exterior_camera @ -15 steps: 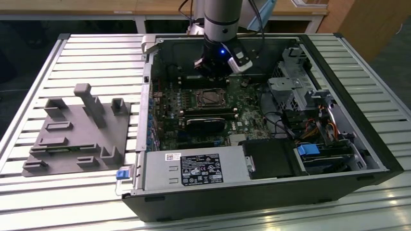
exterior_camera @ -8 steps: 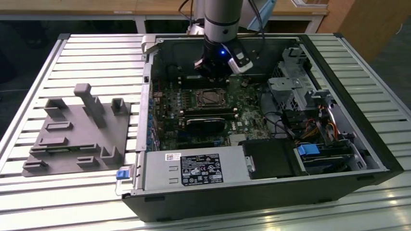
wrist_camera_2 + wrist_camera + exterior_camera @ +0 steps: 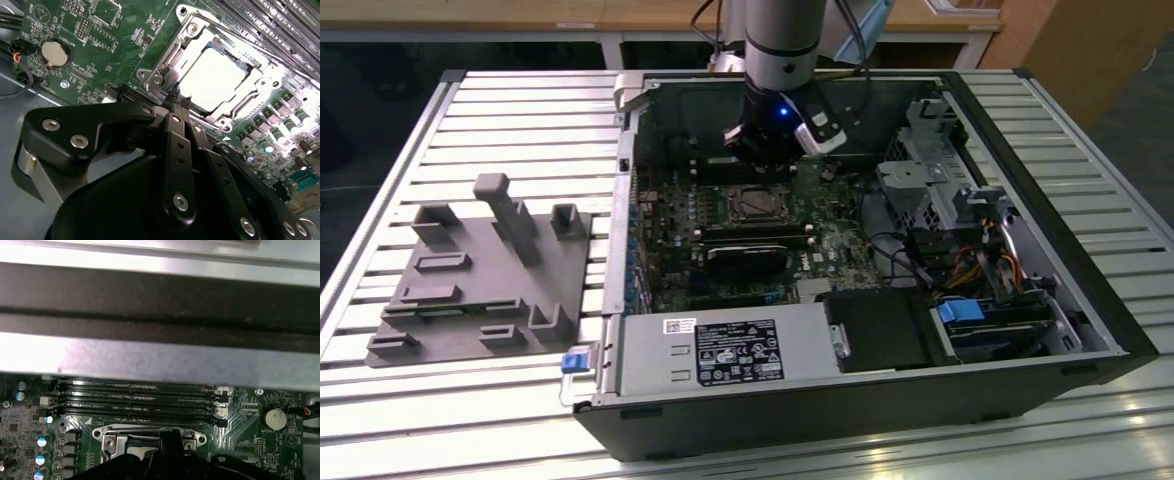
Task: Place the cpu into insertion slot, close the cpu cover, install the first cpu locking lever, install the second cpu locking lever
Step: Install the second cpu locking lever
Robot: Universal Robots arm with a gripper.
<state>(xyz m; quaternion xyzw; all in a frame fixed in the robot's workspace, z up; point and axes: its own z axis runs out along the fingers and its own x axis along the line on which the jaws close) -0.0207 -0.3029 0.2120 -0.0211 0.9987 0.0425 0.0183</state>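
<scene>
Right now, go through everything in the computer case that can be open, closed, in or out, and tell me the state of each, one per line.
cpu: seated in the socket, pale top showing.
cpu cover: closed down around the chip.
end effector: down at the socket's edge; shut, with nothing in it.
computer case: side panel off, inside exposed.
coin battery: sitting in its holder.

The computer case lies open on the slatted table, with the holder block beside it at the exterior view's left — inside, the cpu sits in the cpu cover, on the motherboard, the gripper just above
</scene>
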